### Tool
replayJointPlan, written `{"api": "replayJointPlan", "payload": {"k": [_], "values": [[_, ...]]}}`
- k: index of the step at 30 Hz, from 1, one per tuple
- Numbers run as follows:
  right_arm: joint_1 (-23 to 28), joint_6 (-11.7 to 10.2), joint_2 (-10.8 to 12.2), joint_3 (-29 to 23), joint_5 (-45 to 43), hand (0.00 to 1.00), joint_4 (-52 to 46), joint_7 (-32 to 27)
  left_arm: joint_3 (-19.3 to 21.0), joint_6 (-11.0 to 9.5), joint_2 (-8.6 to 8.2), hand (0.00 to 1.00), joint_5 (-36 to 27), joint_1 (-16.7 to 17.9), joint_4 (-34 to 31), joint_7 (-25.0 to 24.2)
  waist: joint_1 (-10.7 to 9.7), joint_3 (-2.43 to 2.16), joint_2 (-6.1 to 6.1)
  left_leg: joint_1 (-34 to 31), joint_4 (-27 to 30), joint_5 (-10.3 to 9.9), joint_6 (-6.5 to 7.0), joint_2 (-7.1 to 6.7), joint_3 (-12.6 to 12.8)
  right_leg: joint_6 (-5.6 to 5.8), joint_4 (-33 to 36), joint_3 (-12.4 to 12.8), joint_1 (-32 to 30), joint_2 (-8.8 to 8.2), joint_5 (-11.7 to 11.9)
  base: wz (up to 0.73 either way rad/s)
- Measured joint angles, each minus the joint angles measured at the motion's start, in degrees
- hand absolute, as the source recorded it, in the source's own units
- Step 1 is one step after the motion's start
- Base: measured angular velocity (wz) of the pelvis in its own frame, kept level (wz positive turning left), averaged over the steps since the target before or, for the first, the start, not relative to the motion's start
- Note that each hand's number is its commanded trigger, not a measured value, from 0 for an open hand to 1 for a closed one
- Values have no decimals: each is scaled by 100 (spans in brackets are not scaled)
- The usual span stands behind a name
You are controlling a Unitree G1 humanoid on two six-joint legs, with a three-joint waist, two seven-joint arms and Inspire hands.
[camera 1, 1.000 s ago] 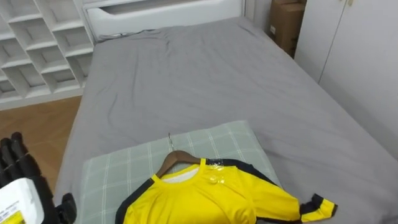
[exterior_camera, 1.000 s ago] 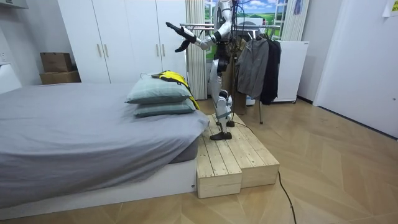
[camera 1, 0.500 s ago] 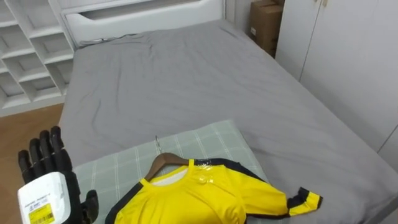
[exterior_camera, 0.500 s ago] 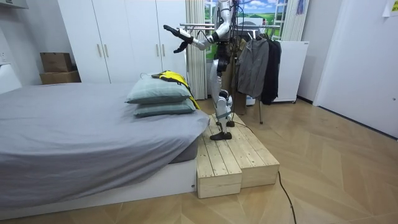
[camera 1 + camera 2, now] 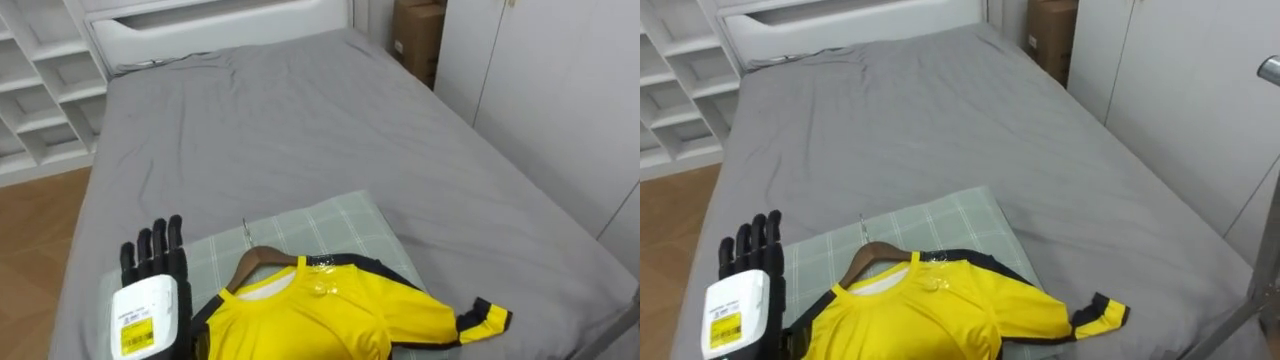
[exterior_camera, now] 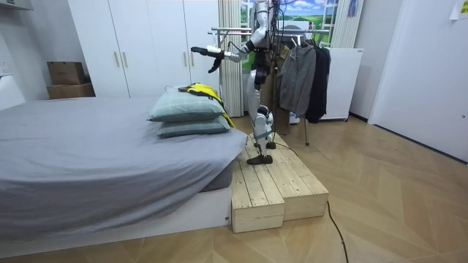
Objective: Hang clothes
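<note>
— Where's the shirt?
— The yellow shirt [image 5: 320, 315] lies on its hanger [image 5: 258, 262], atop the checked pillow [image 5: 330, 225] on the grey bed [image 5: 300, 120].
— And the left hand [image 5: 150, 290]?
— Raised just left of it, fingers straight, holding nothing.

Bright, even light, seemingly from overhead; soft shadows.

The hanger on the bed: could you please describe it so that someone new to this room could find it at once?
On the big grey bed, a green checked pillow lies at the near end with a yellow shirt spread on it. The hanger sits in the shirt's collar: brown wood with a thin metal hook, the only wooden thing on the bedding.
</note>
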Motion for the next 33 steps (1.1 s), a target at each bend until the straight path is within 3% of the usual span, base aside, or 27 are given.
{"api": "replayJointPlan", "payload": {"k": [6, 13, 17, 33], "values": [[-119, 2, 42, -10, -29, 0, 21, -18, 24, 6, -16, 0, 0, -89, 187, -203, -76, 13, -19, -17, -13, 0, 0, 45, 159, -9, 58, 165, -140, 15, 29, -14], [-300, 13, 65, -11, -247, 0, 199, 43, 34, 114, -42, 0, -4, -627, 662, -461, -128, 6, 38, 113, -128, 0, 1, 60, 263, -11, 63, 407, -186, 37, 86, -17], [-264, 17, 80, -4, -112, 0, 200, 33, 34, 185, -134, 0, -13, -692, 803, -590, -160, 5, 40, 128, -127, 0, 1, 66, 316, -9, 61, 440, -196, 37, 95, -7], [-264, 7, 123, -106, 12, 0, 198, -27, 58, 216, -153, 0, -158, -750, 954, -931, -354, 1, 55, 126, -126, 0, 1, 69, 410, -9, 62, 543, -210, 39, 96, -2]]}}
